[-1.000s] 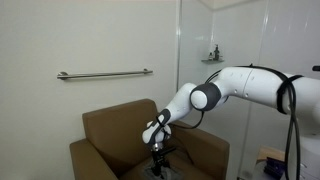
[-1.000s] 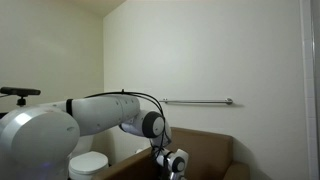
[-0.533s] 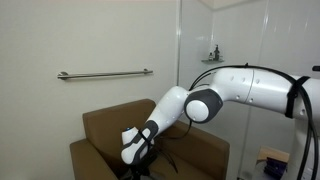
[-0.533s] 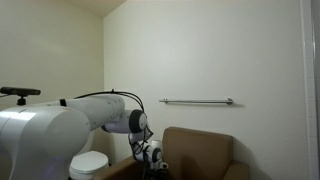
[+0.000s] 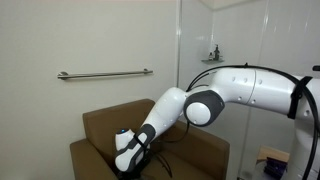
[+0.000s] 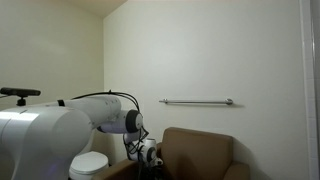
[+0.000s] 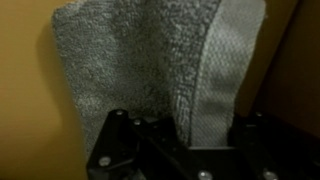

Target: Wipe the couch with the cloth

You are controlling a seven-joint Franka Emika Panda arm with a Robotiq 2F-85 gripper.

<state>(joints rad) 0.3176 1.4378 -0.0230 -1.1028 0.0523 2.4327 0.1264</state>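
1. One grey cloth (image 7: 130,70) is seen pinched by the gripper (image 7: 185,150), its jaws nearly closed, and pressed against the couch (image 5: 100,125).
2. Wiping is judged underway; a steady, pressed sweep is called for next.

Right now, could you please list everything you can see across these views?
brown upholstered couch: one, brown, below the rail.
grey terry cloth: one, grey, at the end effector, against the couch.
metal wall rail: one, silver, horizontal above the couch.
toilet: one, white, low beside the couch.
small shelf: one, pale, high behind the arm.
robot arm: one, white, black joints, reaching down to the couch.
end effector: one, black, at the seat; gripping the cloth.
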